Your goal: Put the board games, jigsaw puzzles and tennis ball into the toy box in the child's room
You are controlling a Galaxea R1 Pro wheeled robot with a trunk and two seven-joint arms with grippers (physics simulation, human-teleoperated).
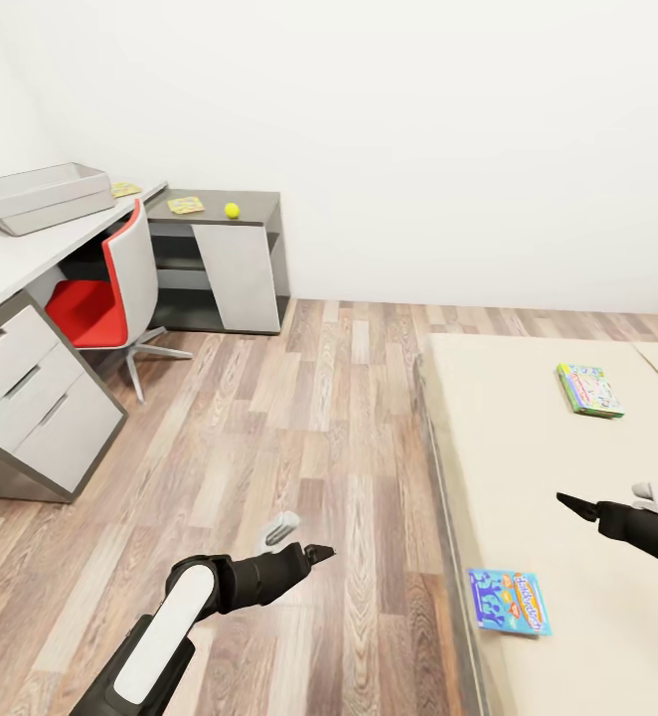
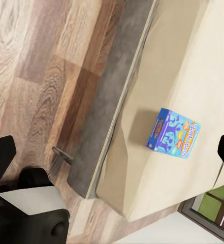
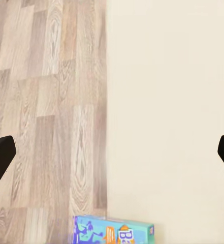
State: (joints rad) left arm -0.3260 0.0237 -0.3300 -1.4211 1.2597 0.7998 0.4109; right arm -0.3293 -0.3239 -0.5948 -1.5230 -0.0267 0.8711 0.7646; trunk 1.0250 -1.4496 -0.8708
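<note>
The blue board game (image 1: 508,601) lies flat near the bed's (image 1: 528,467) front left corner; it is also in the left wrist view (image 2: 173,133) and the right wrist view (image 3: 113,232). A green-edged board game (image 1: 588,389) lies farther back on the bed. My right gripper (image 1: 571,503) hovers open over the bed, above and right of the blue box. Over the floor beside the bed, my left gripper (image 1: 321,552) is open and empty. The grey toy box (image 1: 41,194) sits on the table (image 1: 11,254). Two jigsaw puzzles (image 1: 125,189) (image 1: 185,205) and the tennis ball (image 1: 232,210) lie beyond it.
A red and white office chair (image 1: 105,293) stands tucked at the desk. White drawers (image 1: 31,398) jut out at the left. The lower dark side table (image 1: 220,259) stands against the white wall. Wood-plank floor (image 1: 299,418) runs between desk and bed.
</note>
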